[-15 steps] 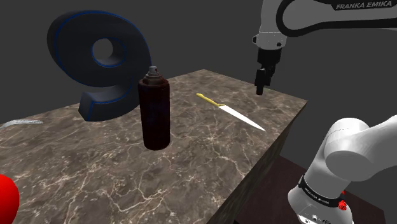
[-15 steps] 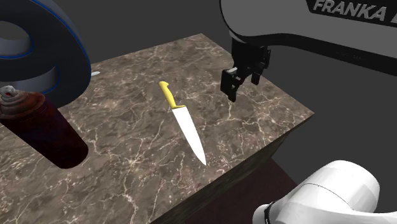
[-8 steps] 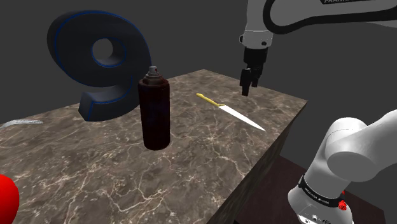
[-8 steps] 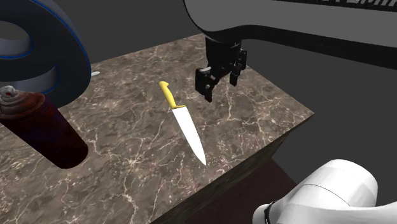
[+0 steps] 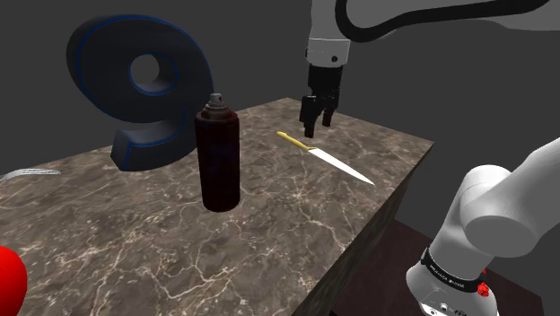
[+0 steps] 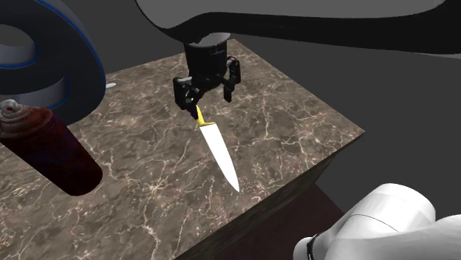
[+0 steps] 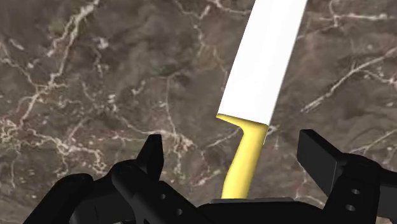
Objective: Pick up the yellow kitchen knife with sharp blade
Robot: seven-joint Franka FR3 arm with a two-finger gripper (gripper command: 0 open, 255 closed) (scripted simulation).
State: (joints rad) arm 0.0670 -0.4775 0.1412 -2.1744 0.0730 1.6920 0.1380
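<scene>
Spread wide, the hand hangs over the yellow-handled knife, well apart from a large dark 9.

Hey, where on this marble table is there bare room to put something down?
The widest bare patch is the table near its front edge, bordered by the can and the red thing. A narrower strip lies between can and knife. It is crowded at the back by the 9, and at the knife's handle, where the open jaws hang.
</scene>
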